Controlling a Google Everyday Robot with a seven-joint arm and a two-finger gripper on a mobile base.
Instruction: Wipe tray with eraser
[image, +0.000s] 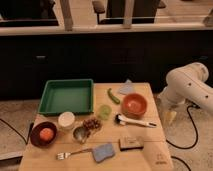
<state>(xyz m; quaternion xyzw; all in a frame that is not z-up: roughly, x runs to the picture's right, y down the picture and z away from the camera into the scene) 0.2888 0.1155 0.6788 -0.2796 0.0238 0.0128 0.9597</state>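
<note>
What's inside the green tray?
Nothing visible: the tray shows only bare green floor; its near rim could hide a thin strip. The eraser lies outside it, beside the sponge. The tool hangs right of the table.
</note>
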